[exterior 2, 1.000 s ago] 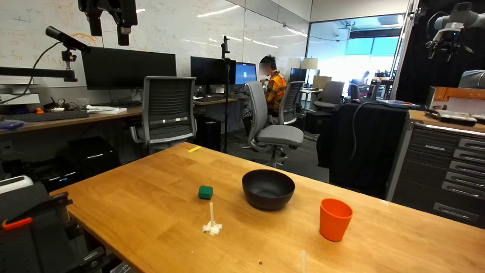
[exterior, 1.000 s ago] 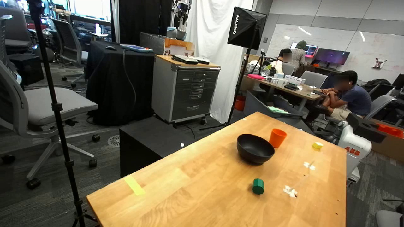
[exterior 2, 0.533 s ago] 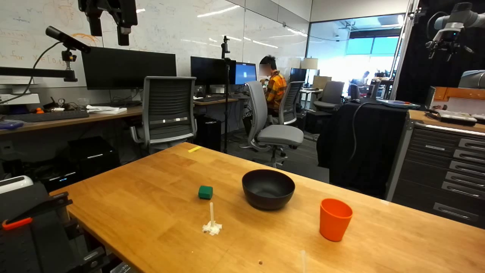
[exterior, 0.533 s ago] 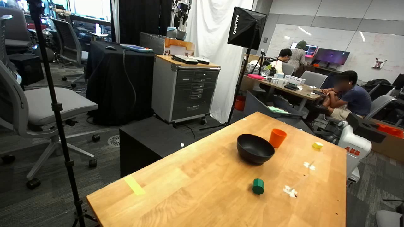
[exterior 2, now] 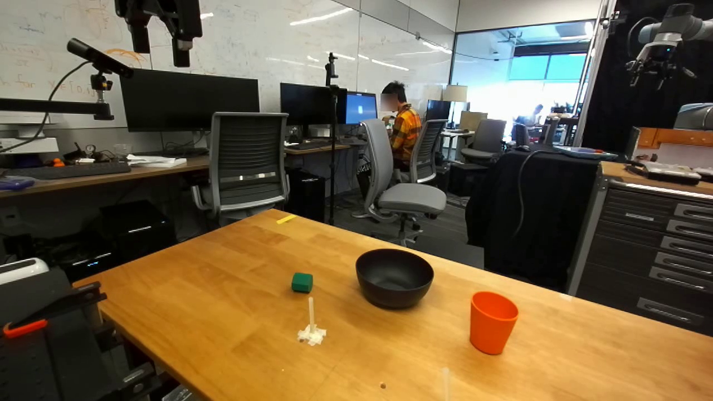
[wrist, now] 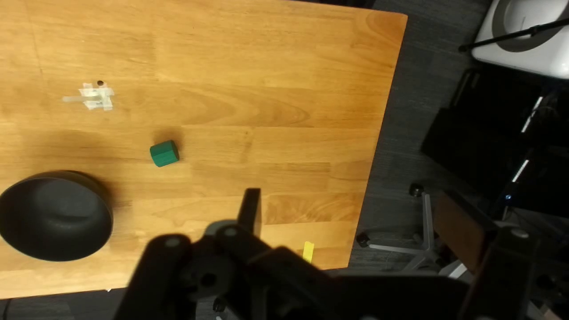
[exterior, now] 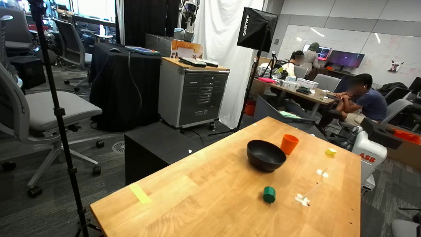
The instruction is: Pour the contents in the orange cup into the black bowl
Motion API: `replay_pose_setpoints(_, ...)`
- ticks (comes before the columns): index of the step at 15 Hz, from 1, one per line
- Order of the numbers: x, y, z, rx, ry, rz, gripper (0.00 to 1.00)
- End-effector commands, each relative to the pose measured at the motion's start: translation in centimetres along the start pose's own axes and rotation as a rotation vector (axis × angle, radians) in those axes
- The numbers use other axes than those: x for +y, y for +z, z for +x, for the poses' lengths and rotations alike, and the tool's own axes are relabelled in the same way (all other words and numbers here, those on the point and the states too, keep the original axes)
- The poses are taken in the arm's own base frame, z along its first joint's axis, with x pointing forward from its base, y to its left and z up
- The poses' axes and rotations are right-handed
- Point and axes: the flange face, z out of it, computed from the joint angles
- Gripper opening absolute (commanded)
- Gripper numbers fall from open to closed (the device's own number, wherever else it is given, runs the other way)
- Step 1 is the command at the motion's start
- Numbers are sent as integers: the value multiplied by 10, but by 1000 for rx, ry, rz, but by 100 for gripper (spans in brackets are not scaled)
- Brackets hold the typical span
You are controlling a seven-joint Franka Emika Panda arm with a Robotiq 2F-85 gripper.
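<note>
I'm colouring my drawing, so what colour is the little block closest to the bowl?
Green; the little block shows best in the wrist view.

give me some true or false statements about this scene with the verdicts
1. The claw is open. True.
2. In an exterior view, the black bowl stands between the green block and the orange cup. True.
3. The green block lies inside the black bowl. False: it lies on the table.
4. The wrist view shows no orange cup. True.
5. The orange cup is tipped onto its side. False: it stands upright.
</note>
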Motion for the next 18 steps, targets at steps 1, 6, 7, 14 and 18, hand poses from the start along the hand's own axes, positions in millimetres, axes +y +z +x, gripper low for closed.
replay_pose_setpoints(1, 0, -1, 0, -1, 0, 0, 100)
replay_pose_setpoints(6, 4, -11, 8, 75, 28, -10, 100)
replay_pose_setpoints(7, 7, -16, 13, 104, 42, -15, 100)
replay_pose_setpoints(14, 59, -66, 50, 302, 213, -38, 100)
replay_pose_setpoints(18, 118, -101, 69, 431, 344, -50, 100)
